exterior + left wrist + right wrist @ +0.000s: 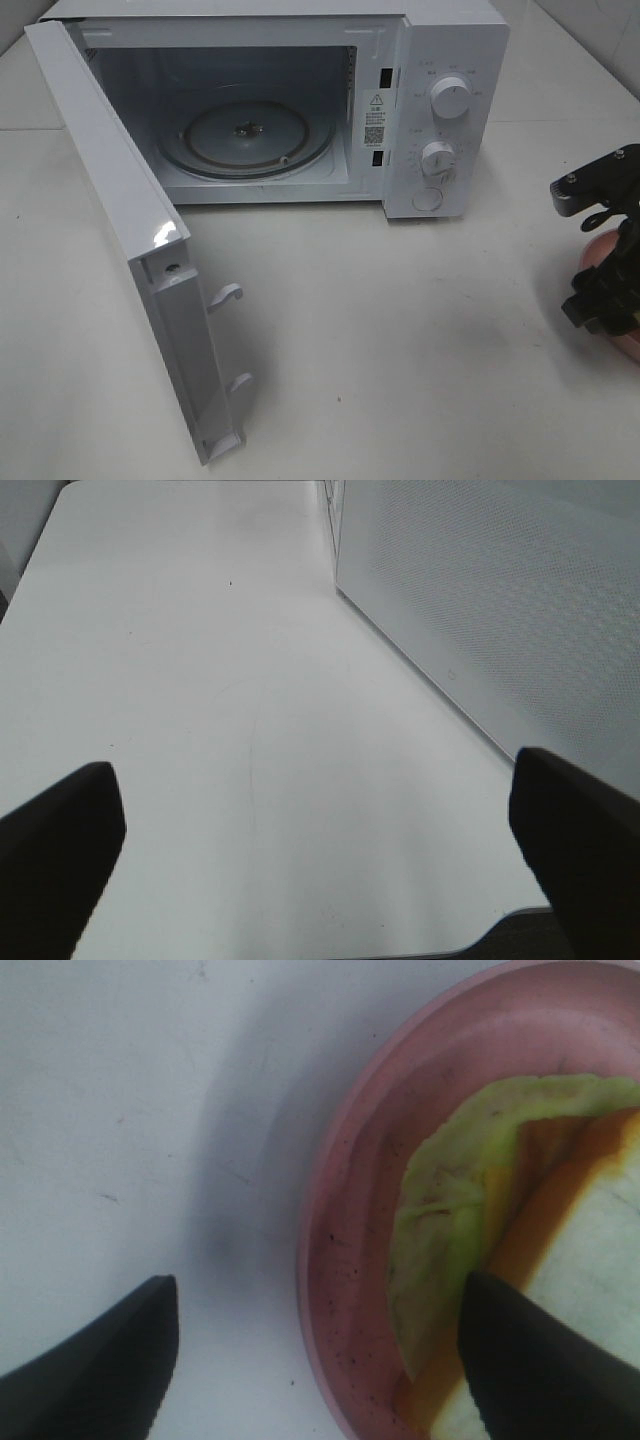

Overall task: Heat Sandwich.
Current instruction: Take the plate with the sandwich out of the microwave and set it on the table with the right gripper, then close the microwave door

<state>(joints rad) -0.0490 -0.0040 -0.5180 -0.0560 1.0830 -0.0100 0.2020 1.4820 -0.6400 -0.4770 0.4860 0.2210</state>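
The sandwich [560,1250], white bread with a tan crust and a green leaf sticking out, lies on a round pink plate [350,1260] at the table's right edge. In the high view only slivers of the plate [603,248] show under my right arm, and the sandwich is hidden there. My right gripper [320,1360] is open just above the plate's rim, one finger [100,1370] over bare table, the other finger [540,1360] over the sandwich. My right gripper [605,295] holds nothing. My left gripper [320,860] is wide open and empty over the table beside the microwave door [500,610].
A white microwave [440,60] stands at the back, its cavity showing a glass turntable [250,135]. Its door [130,250] swings out to the left toward the front edge. Two knobs [450,100] sit on its right panel. White tabletop [400,330] lies between the microwave and the plate.
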